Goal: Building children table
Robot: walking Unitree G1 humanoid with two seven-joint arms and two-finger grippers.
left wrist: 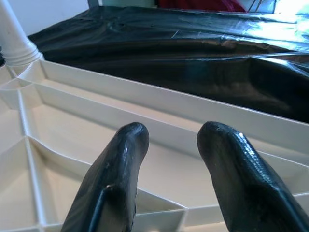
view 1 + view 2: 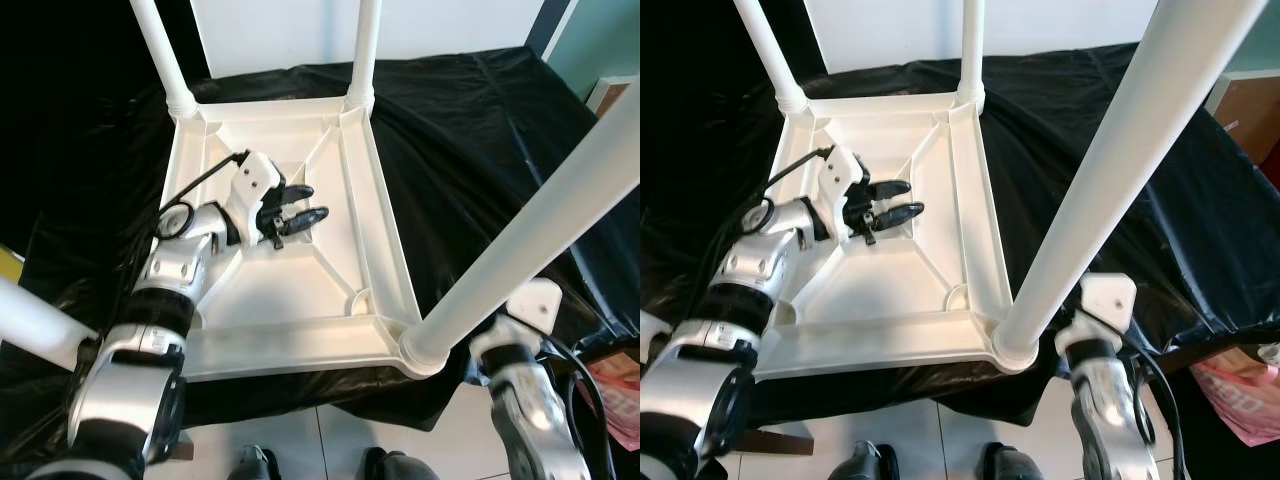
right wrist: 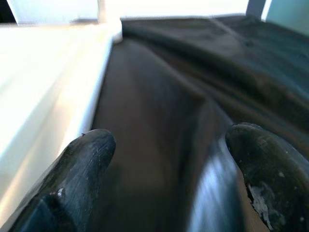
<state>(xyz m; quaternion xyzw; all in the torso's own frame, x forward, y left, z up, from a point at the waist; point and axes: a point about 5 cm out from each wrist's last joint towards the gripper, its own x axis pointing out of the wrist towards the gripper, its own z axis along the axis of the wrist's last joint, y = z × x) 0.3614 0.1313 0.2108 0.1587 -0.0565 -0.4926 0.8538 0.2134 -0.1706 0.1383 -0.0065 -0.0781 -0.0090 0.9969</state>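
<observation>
A white plastic children's table (image 2: 290, 290) lies upside down on a black cloth, its ribbed underside facing up. Legs stand in its corners: two far ones (image 2: 365, 50), a near right leg (image 2: 540, 220) and a near left leg (image 2: 30, 325). My left gripper (image 2: 312, 203) hovers over the middle of the underside, open, with nothing between its fingers (image 1: 120, 159). My right arm (image 2: 520, 370) is low by the near right corner. Its gripper (image 3: 169, 140) is open over the cloth, beside the table's white rim (image 3: 53, 82).
The black cloth (image 2: 480, 130) covers the whole work surface and hangs over its front edge. Tiled floor (image 2: 330, 440) and my feet (image 2: 255, 465) show below. A pink bag (image 2: 620, 395) lies at the lower right, and a brown box (image 2: 610, 90) stands at the far right.
</observation>
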